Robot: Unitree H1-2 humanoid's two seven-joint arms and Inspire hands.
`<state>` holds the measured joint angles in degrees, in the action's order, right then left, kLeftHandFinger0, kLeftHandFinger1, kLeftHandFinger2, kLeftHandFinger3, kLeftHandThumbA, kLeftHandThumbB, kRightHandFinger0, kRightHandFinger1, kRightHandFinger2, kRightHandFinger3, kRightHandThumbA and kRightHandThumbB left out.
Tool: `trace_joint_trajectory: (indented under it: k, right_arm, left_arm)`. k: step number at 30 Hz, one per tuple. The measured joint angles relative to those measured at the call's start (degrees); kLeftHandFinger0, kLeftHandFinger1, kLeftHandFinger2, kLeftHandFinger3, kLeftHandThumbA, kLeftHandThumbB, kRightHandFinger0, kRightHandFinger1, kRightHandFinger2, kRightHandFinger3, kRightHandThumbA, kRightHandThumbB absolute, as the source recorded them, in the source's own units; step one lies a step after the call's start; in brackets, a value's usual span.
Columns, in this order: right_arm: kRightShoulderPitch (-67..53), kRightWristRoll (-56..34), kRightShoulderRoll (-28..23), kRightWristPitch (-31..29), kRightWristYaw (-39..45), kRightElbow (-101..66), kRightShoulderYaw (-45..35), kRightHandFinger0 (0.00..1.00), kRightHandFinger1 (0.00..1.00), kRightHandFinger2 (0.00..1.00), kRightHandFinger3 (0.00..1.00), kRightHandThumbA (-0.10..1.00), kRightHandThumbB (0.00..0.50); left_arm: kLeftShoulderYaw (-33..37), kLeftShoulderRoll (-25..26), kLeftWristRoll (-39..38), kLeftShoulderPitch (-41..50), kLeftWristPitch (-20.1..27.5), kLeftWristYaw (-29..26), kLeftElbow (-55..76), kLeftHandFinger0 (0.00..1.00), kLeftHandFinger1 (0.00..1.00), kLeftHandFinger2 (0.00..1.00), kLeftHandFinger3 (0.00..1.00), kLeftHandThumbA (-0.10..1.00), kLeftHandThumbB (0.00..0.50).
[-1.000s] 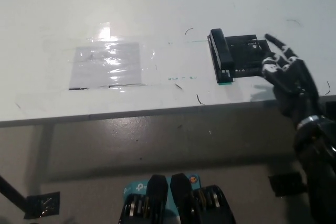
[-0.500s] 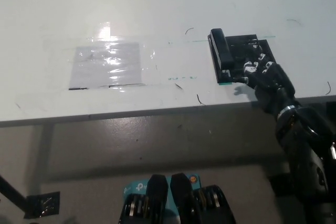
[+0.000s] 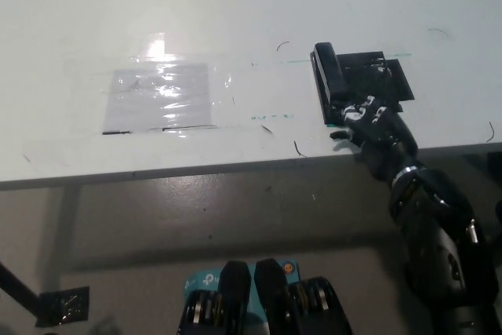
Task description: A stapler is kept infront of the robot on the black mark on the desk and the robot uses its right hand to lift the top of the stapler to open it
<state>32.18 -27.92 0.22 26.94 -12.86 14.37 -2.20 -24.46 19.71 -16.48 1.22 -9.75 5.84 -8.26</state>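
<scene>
Black right hand (image 3: 375, 125) at near end of black oblong stapler (image 3: 331, 80), fingers spread, gripping nothing. Stapler flat on black mark (image 3: 384, 76), near desk (image 3: 235, 21) edge. Probably rigid, hinged, light; best lifted by top arm's free end.

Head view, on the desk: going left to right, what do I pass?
Taped clear plastic patch → stapler → black mark. The right hand sits at the stapler's near end, overlapping both, so it is left unordered.
</scene>
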Motion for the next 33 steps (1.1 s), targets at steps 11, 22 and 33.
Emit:
trace_joint_trajectory:
  k: [11, 22, 33]
  right_arm:
    - [-3.7, -1.54, -0.47, 0.01, -4.67, -0.92, 3.76, 0.25, 0.34, 0.48, 0.68, 0.35, 0.0]
    - [-3.69, -9.04, -0.91, 0.02, -8.07, -1.57, 4.13, 0.59, 0.7, 0.83, 0.91, 0.48, 0.0]
    - [-1.34, -19.33, -2.72, 0.08, -12.01, -3.11, 4.64, 0.67, 0.76, 0.9, 1.0, 0.47, 0.0]
  left_arm:
    - [-0.05, 0.13, 0.04, 0.0, -0.04, -0.04, 0.12, 0.44, 0.57, 0.76, 0.9, 0.37, 0.126]
    - [-0.63, -0.38, -0.07, 0.16, -0.1, -0.09, 0.42, 0.43, 0.56, 0.72, 0.9, 0.36, 0.15]
    - [-0.92, -0.63, -0.21, 1.23, -0.09, -0.05, 0.45, 0.51, 0.59, 0.75, 0.93, 0.38, 0.131]
